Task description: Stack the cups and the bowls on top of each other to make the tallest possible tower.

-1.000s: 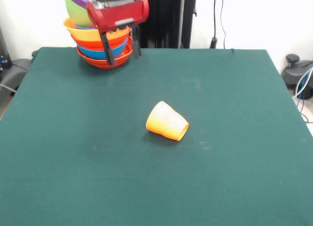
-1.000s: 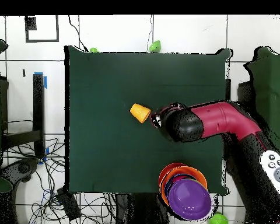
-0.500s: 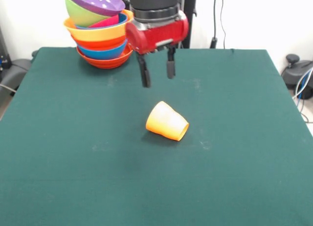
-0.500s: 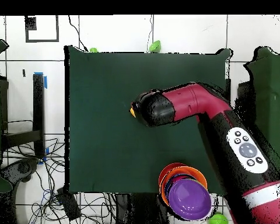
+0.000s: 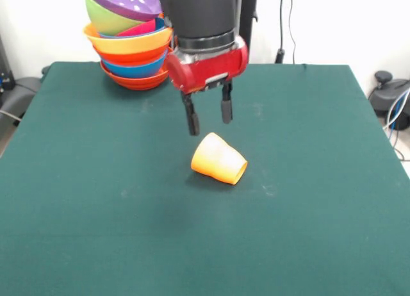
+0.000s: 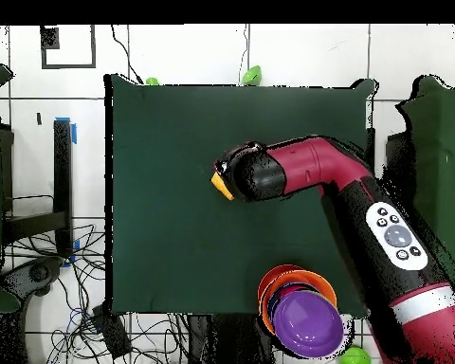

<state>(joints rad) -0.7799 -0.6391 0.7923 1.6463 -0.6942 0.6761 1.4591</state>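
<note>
Table (image 5: 96,232) covered edge to edge in dark green cloth, faintly scuffed in pale patches near the middle; white wall behind in the front view, black cables hanging down it, a black pedestal column (image 5: 221,27) at the far edge. Overhead view: pale tiled floor (image 6: 298,52) around the table, a tangle of black cables (image 6: 56,284) along one side, two small green objects (image 6: 252,74) on the floor just beyond the table's far edge from the base.

Orange cup (image 5: 218,159) lies on its side near the table's centre, narrow base turned toward the camera and to picture right in the front view; overhead only a sliver of it shows beside the arm's black wrist.

Gripper (image 5: 208,113) hangs above the cloth just behind the cup — fingers spread apart, pointing down, nothing between them, not touching the cup; red housing and black cylinder above.

Tower (image 5: 128,43) stands at the far corner, picture left in the front view: red-orange bowl at the base, blue, red-orange, wide orange above; then magenta and green bowls showing inside — purple bowl (image 6: 308,322) tilted on top, white specks on its inside.
</note>
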